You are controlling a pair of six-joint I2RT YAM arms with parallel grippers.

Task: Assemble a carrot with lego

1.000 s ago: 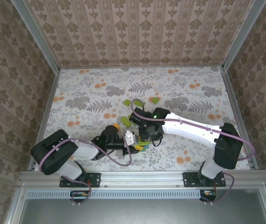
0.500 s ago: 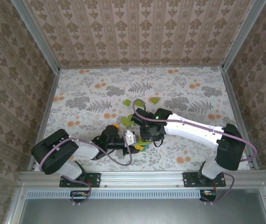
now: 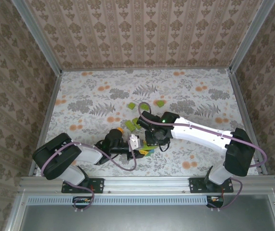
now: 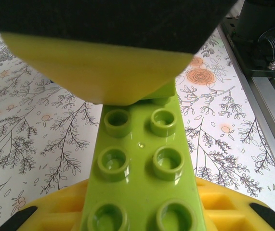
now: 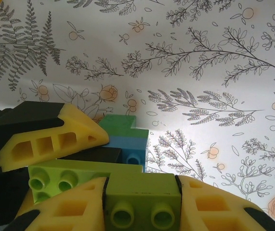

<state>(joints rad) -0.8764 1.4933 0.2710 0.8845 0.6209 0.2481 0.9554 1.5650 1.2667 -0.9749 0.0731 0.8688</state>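
Note:
My left gripper [image 3: 138,148] lies low near the front of the table, shut on the carrot [image 3: 147,152], a joined cluster. In the left wrist view a lime-green studded plate [image 4: 139,163] runs between my yellow fingers [image 4: 233,202]. From the right wrist the cluster shows the lime plate [image 5: 65,175], a blue brick [image 5: 127,147] and a dark green brick [image 5: 120,126]. My right gripper [image 5: 142,204] is shut on a green two-stud brick [image 5: 142,190], pressed against the plate's edge. Loose lego lies behind: lime pieces [image 3: 133,106] and an orange one [image 3: 120,130].
More lime bricks lie at mid-table [image 3: 160,103] and just behind the grippers [image 3: 133,124]. The flowered table cover [image 3: 200,96] is bounded by metal rails [image 3: 243,110] and patterned walls. The right forearm [image 3: 195,132] crosses the right half of the table.
The right arm has edged slightly to the right with its green brick. The left gripper and the cluster have stayed put.

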